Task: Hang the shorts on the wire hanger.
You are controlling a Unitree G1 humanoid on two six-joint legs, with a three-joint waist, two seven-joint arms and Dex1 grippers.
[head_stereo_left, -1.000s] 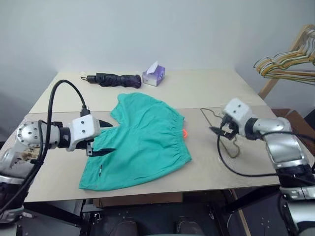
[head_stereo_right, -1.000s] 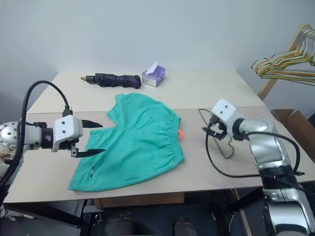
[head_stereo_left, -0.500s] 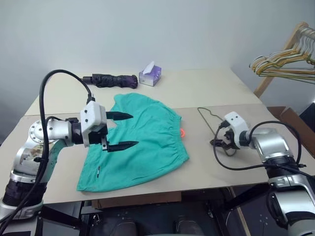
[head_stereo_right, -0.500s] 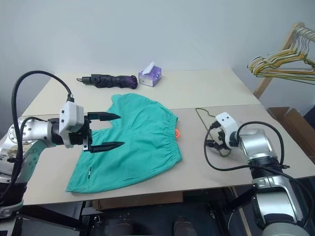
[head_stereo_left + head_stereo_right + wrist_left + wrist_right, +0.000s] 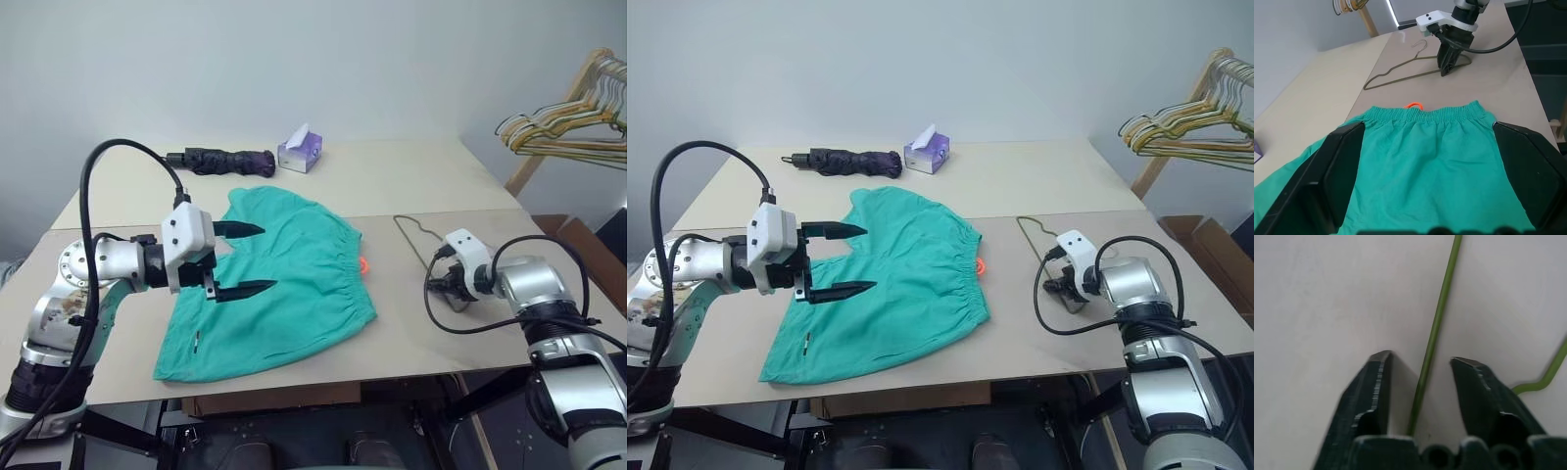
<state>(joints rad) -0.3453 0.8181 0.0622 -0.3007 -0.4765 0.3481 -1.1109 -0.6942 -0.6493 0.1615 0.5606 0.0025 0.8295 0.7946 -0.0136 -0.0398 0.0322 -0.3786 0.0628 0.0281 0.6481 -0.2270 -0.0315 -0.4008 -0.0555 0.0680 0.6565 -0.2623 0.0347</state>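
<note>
The soft teal shorts (image 5: 272,284), with a gathered waistband, lie flat on the matte beige surface (image 5: 411,176). The left gripper (image 5: 238,259) hovers above them, jaws spread. The right gripper (image 5: 1420,360) straddles the thin wire hanger (image 5: 1434,340), jaws apart, not yet pinching.

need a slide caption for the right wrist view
Right gripper on the table, fingers a little apart either side of the wire hanger, not yet clamped.
</note>
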